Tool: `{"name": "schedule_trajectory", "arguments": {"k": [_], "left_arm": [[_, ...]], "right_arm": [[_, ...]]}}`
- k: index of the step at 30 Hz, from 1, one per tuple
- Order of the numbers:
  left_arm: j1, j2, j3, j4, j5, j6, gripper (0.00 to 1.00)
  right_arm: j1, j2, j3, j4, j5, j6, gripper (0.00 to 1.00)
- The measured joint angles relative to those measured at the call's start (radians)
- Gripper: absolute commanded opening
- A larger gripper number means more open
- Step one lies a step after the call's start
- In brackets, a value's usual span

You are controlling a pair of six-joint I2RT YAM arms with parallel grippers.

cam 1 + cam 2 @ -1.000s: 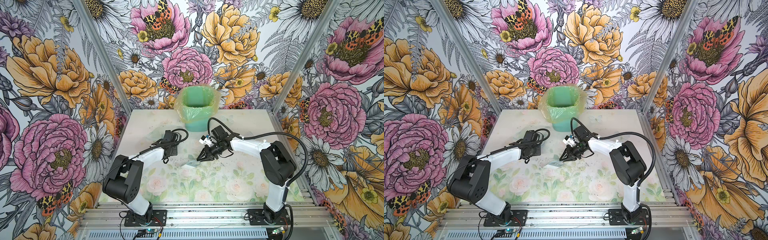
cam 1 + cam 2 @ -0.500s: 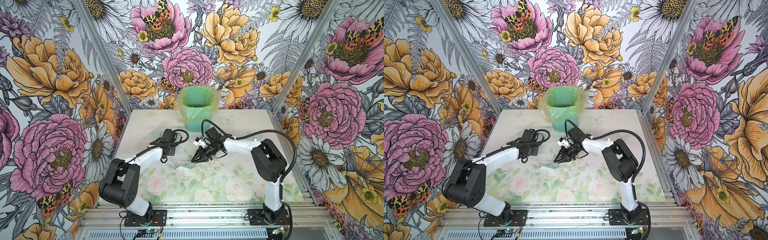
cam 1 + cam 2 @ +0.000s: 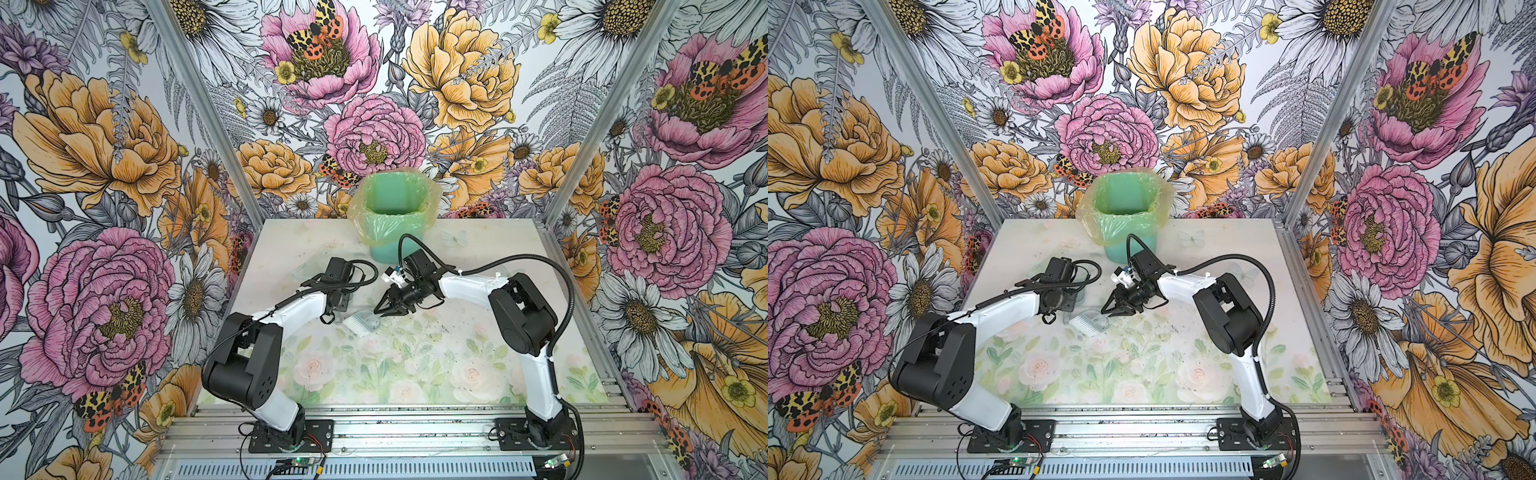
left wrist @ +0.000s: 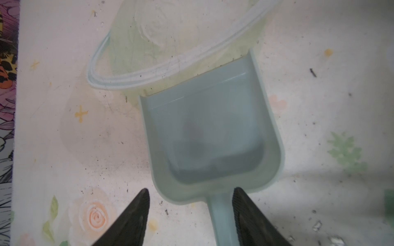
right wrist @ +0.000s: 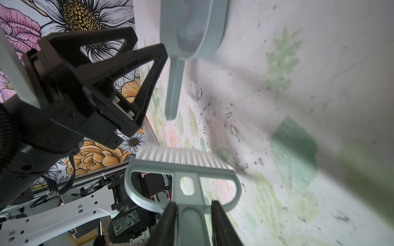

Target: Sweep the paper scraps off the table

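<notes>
The dustpan (image 4: 209, 136) is smooth, semi-matt grey-blue plastic. Beside it, the brush (image 5: 183, 176) has a like plastic frame and fine white bristles. Under the dustpan the table (image 4: 319, 106) looks matt, scuffed and grit-speckled. Beyond the dustpan, the bin liner (image 3: 395, 216) is thin, glossy, crinkled film.

No legible text anywhere, one small sticker (image 5: 125, 223) on a black arm joint (image 5: 133, 236), print too small to read

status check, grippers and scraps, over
Left gripper open, straddling dustpan handle. Right gripper shut on brush, bristles on table. A few small pale paper scraps visible among dark specks.
</notes>
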Motion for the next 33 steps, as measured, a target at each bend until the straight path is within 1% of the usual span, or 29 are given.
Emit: {"name": "schedule_trajectory", "arguments": {"k": [5, 8, 15, 20, 26, 33], "left_arm": [[0.000, 0.000, 0.000, 0.000, -0.011, -0.002, 0.81], [0.001, 0.000, 0.000, 0.001, -0.018, -0.007, 0.83], [0.001, -0.003, 0.000, 0.001, -0.022, -0.026, 0.91], [0.011, -0.017, 0.000, 0.003, -0.021, -0.036, 0.99], [0.031, -0.077, -0.018, 0.029, -0.005, -0.055, 0.99], [0.047, -0.196, -0.079, 0.099, 0.006, -0.090, 0.99]], "right_arm": [[-0.008, 0.002, 0.000, 0.010, 0.009, 0.011, 0.45], [-0.017, 0.002, 0.000, 0.018, 0.009, 0.016, 0.48], [-0.034, 0.002, -0.010, 0.035, 0.013, 0.016, 0.50], [-0.054, 0.000, -0.059, 0.040, 0.032, 0.012, 0.51], [-0.122, -0.055, -0.161, 0.019, 0.113, -0.014, 0.52], [-0.195, -0.210, -0.237, -0.057, 0.253, -0.104, 0.52]]}}
